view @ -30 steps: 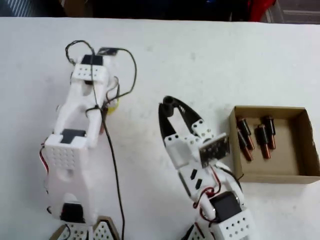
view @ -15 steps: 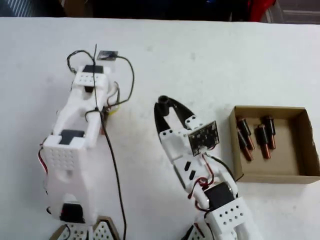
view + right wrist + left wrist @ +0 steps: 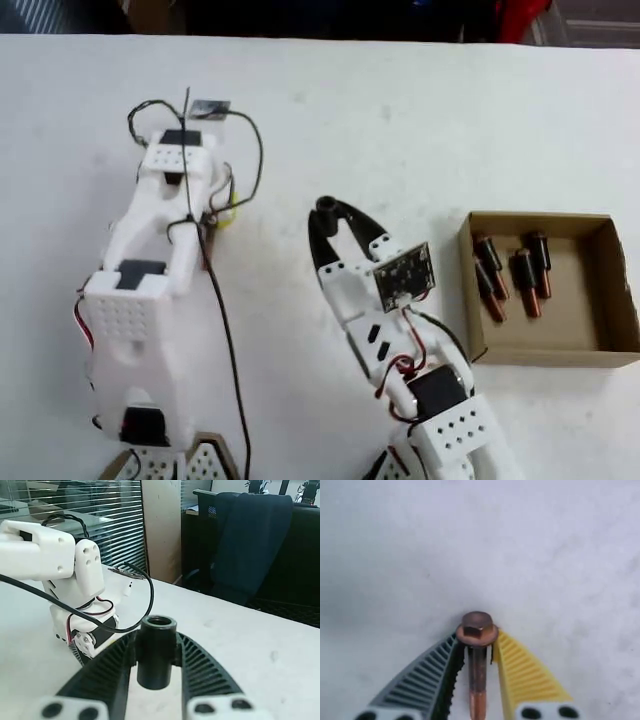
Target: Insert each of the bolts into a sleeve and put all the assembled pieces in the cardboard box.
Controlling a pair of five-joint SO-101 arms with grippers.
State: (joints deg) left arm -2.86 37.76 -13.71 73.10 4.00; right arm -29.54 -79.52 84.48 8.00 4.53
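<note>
In the left wrist view a copper bolt [image 3: 477,655] with a hex head is held between my left gripper's [image 3: 477,652] grey and yellow fingers, above the white table. My right gripper [image 3: 156,652] is shut on a black sleeve [image 3: 157,651], upright with its open bore facing up. From above, the sleeve [image 3: 326,209] sits at the tip of the right gripper [image 3: 328,215] near the table's middle, and the left arm [image 3: 175,190] points down to its left. The cardboard box [image 3: 603,291] on the right holds several assembled pieces [image 3: 512,273].
Black cables [image 3: 245,150] loop around the left arm's wrist. The left arm's white body [image 3: 60,565] stands close ahead of the right gripper. A dark chair [image 3: 255,545] and window blinds lie beyond the table's far edge.
My right gripper with the sleeve has swung left, away from the box, toward the left arm. The left arm's wrist has shifted slightly toward the table's near side.
</note>
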